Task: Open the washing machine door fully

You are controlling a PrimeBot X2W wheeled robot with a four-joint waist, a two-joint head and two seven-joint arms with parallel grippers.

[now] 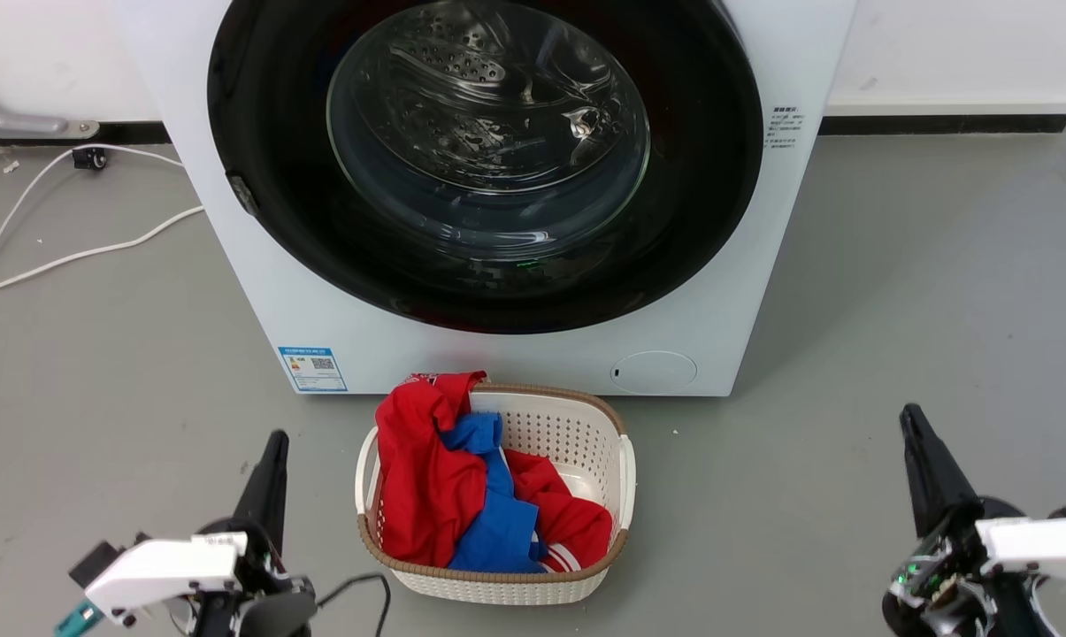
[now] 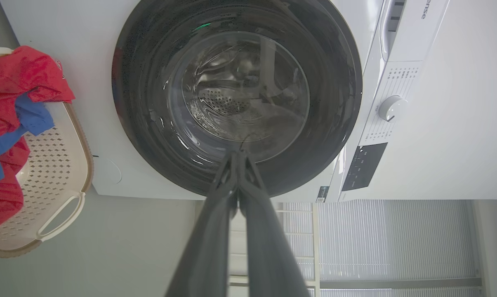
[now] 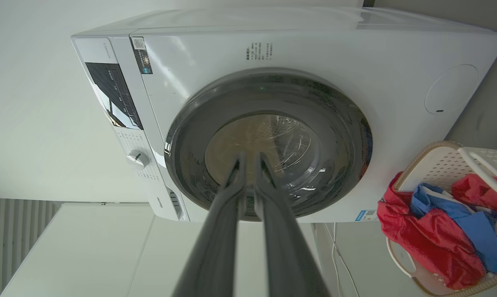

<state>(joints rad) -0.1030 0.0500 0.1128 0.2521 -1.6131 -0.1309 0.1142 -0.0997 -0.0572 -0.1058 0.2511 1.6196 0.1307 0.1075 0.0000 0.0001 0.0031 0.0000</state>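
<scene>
Partly cropped washing machine door (image 1: 488,150) — left tool (image 2: 239,153) pinched empty, right tool (image 3: 252,159) barely parted, empty.

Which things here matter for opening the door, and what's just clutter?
Job:
washing machine door, closed
left hand
right hand

Clutter:
basket
red and blue clothes
white cable
round flap

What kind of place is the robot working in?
Probably a laundry area, though whether in a home I cannot tell. A white front-loading washing machine with a round glossy black door stands here, and a white plastic basket of red and blue clothes sits before it.
</scene>
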